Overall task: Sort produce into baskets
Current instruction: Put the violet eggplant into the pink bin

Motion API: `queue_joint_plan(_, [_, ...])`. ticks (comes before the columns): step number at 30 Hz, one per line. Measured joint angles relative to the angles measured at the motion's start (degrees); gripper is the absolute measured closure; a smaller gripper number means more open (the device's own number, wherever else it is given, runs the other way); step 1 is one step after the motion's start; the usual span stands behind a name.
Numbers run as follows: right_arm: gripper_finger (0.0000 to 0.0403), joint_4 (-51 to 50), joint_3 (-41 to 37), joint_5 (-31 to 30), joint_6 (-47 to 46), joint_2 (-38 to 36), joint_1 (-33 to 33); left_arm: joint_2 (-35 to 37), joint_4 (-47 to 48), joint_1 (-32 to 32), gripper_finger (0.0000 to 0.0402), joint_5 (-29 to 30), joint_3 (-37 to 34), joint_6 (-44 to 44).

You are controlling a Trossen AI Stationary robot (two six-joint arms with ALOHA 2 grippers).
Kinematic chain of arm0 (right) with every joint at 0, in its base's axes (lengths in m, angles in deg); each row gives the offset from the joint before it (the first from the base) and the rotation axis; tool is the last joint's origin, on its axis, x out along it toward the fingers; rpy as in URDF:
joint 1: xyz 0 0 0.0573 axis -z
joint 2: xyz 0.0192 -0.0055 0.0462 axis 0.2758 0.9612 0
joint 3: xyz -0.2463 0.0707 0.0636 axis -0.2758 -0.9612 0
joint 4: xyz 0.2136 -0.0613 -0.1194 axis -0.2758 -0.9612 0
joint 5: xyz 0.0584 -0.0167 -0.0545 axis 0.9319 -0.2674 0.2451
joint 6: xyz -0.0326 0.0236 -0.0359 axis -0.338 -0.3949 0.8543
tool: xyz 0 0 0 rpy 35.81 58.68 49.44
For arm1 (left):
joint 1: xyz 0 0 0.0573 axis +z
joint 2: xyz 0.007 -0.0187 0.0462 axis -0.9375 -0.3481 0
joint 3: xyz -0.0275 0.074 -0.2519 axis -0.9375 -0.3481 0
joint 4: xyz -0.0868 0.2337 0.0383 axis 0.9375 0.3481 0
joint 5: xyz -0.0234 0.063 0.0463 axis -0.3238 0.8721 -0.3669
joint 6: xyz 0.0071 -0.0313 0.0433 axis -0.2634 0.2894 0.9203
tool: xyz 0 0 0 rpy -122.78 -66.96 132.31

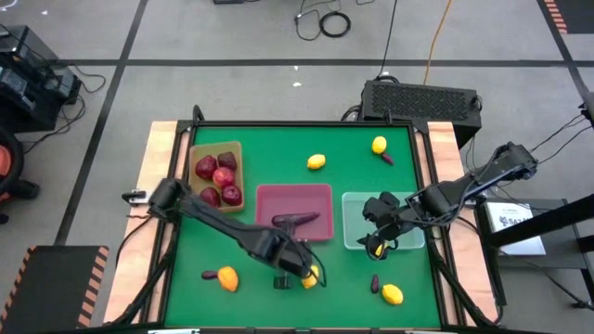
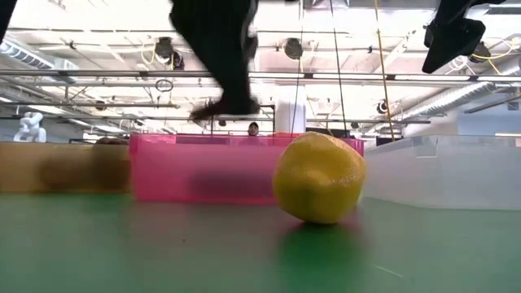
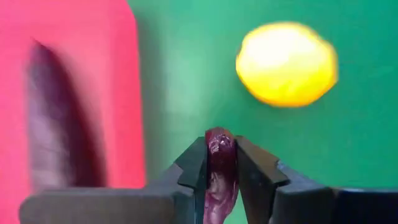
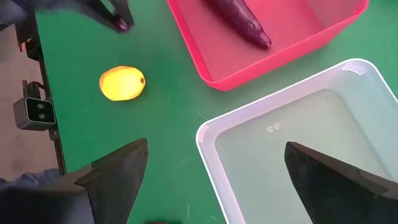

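My left gripper (image 1: 303, 267) is shut on a small dark-purple eggplant piece (image 3: 221, 148), above the mat just in front of the pink tray (image 1: 293, 193). A lemon (image 1: 314, 276) lies on the mat right beside it and also shows in the left wrist view (image 3: 286, 63). One long eggplant (image 1: 295, 221) lies in the pink tray. My right gripper (image 4: 216, 149) is open and empty above the near left corner of the clear tray (image 1: 408, 209). The tan tray (image 1: 215, 148) holds several dark-red apples (image 1: 223, 176). My left gripper pinches the eggplant piece between its two fingers (image 3: 194, 165). The piece's rounded end (image 3: 221, 138) sticks out a little past the fingertips. The piece lies along the fingers. In the low view the gripper (image 2: 226, 106) hangs well above the mat, so the piece is lifted clear.
More lemons lie on the mat at the far middle (image 1: 316, 162), far right (image 1: 379, 145), near left (image 1: 227, 279) and near right (image 1: 393, 294). Small eggplant pieces lie beside three of them (image 1: 387, 158) (image 1: 210, 275) (image 1: 375, 282). The three trays stand in a row across the middle.
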Motion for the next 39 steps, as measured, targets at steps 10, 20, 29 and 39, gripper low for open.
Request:
queue_joint_plan(10, [0.0035, 0.01, 0.0, -0.09, 0.16, -0.01, 0.0, 10.79, -2.78, 5.79, 0.0328, 22.07, 0.19, 8.74])
queue_joint_plan(20, [0.0035, -0.07, 0.0, -0.07, -0.46, -0.02, -0.57, 10.92, 2.12, 15.84, 0.0311, 13.8, -1.07, 10.18])
queue_joint_plan(29, [0.0035, -0.07, 0.0, -0.31, -0.47, -0.02, -2.26, 10.98, 5.14, 20.92, 0.0223, 2.12, -1.07, 9.32])
queue_joint_plan(39, [0.0035, 0.11, 0.0, -3.32, 0.65, -0.05, -2.22, 16.09, 14.56, 21.07, 0.0196, -6.64, -1.05, 6.01])
